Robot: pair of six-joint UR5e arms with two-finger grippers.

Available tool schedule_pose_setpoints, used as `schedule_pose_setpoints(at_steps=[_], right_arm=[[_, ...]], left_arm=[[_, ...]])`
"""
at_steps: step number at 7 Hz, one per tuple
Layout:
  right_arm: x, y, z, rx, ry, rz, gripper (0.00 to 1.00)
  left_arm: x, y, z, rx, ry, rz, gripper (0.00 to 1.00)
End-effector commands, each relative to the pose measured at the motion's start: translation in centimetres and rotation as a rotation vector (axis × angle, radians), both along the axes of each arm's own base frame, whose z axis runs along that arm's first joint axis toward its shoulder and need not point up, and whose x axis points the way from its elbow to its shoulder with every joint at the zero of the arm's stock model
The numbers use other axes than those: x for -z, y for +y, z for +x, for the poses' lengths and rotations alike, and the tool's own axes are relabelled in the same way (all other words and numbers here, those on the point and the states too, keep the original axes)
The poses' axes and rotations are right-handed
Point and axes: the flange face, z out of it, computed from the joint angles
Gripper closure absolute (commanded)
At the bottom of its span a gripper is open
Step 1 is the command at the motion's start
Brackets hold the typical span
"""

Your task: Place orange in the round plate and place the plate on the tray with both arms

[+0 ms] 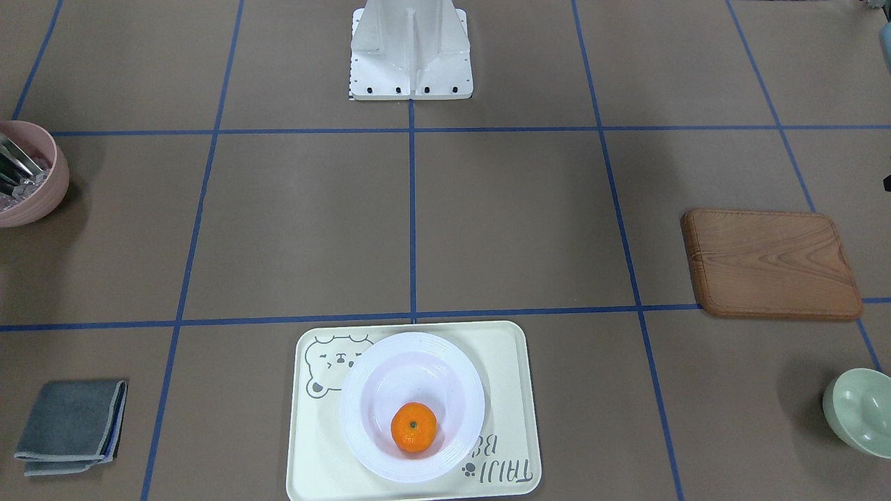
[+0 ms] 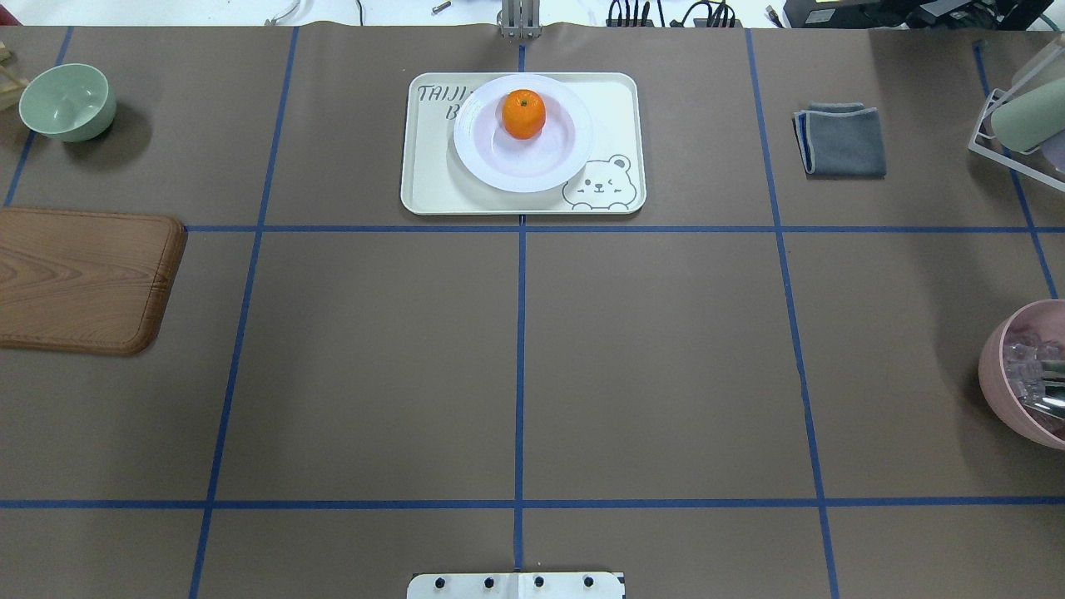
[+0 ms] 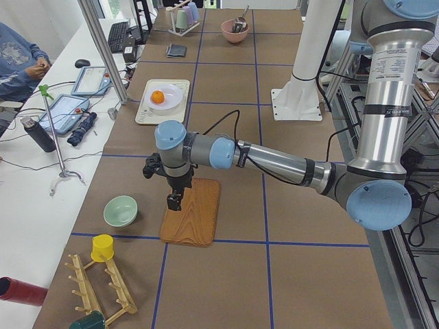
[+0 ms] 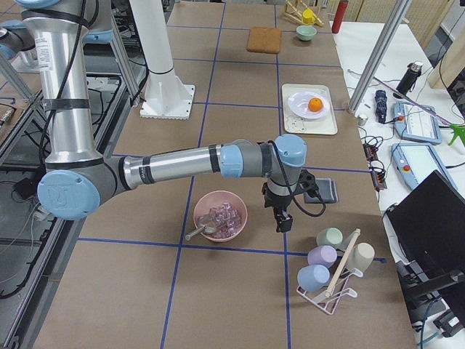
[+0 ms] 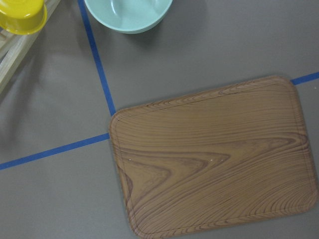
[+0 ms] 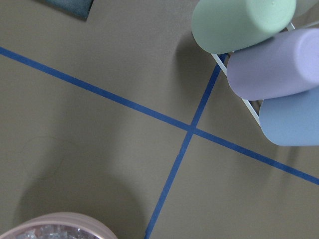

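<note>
The orange (image 2: 524,113) lies inside the white round plate (image 2: 532,165). The plate rests on the cream tray (image 2: 428,170) at the table's far middle, partly covering its lettering. From the front, the orange (image 1: 413,426) sits in the near half of the plate (image 1: 356,396) on the tray (image 1: 507,390). Neither gripper is near them. The left gripper (image 3: 175,202) hangs over the wooden board, seen only from the side, so I cannot tell if it is open. The right gripper (image 4: 282,221) hangs between the pink bowl and the cup rack; I cannot tell its state either.
A wooden board (image 2: 79,279) and a green bowl (image 2: 66,101) lie on the left side. A grey cloth (image 2: 840,140), a cup rack (image 4: 330,273) and a pink bowl of ice cubes with a metal scoop are on the right. A seated person (image 3: 20,58) is at the side desk.
</note>
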Motion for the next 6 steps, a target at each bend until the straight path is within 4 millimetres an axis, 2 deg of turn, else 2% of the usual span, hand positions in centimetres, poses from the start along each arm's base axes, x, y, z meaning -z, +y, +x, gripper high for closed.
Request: schedule_pose_setpoints(at_steps=[1,2,4,5,6], right_arm=[[-0.3,0.2,0.2,-0.012,-0.004,-0.021,0.00],[-0.2,-0.1,0.1,-0.013,-0.008,-0.022,0.00],[0.1,-0.1,-0.5,-0.013,-0.088,-0.036,0.00],[0.7,-0.3,-0.6,-0.047,-0.100,-0.058,0.00],[1.6,-1.2,-1.0,-0.121,-0.101,-0.114,0.00]], left_arm=[[-1.3,-0.9,-1.3,0.026,0.049,-0.069,0.02],[-1.4,-0.8,-2.4,0.045,0.043,-0.065,0.02],[-1.5,-1.1,-3.0,0.050,-0.007,-0.049,0.02],[-2.0,-1.1,-3.5,-0.001,-0.075,-0.001,0.02],[-2.4,-1.0,-3.4,-0.043,-0.068,0.024,0.02]])
